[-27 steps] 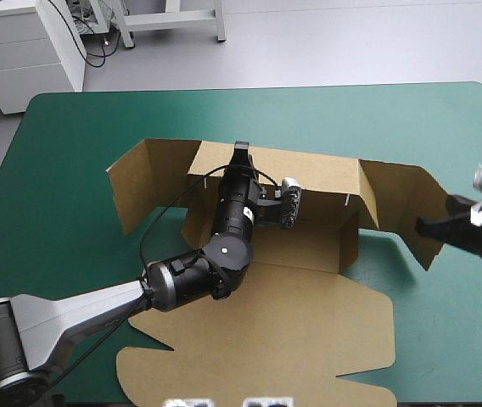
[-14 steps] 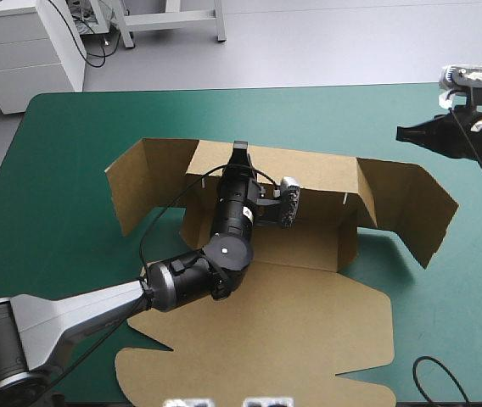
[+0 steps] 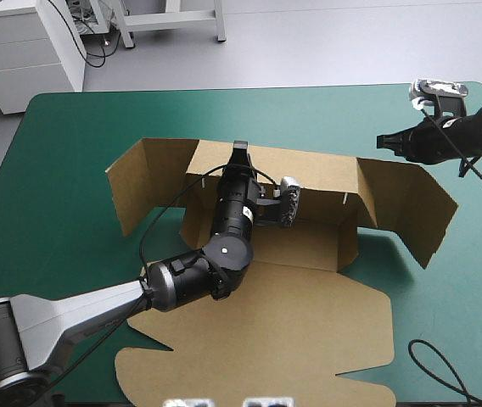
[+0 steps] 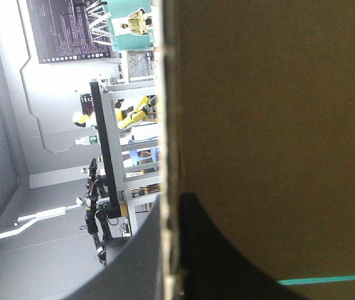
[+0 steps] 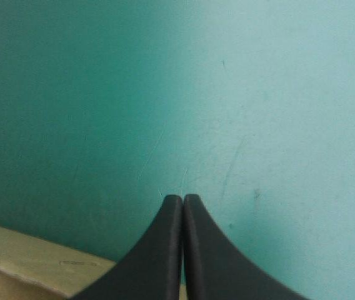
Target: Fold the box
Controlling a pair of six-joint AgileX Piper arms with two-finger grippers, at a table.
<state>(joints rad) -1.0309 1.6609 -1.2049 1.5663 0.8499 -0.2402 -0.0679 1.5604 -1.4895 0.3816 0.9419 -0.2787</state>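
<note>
Box point(image 3: 309, 331): middle of desk point(image 3: 63, 153), lid flat near, far wall upright. Left gripper point(image 3: 239, 154): pinching far wall's top edge; a slip would likely drop it. Right gripper point(image 3: 383, 141): pressed together, empty, far right, just beyond flap; could knock it inward.

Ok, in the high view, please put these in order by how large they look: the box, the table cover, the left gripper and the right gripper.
1. teal-green table cover
2. brown box
3. left gripper and right gripper: both look small and much alike, and they are turned differently, so I do not rank them.
</note>
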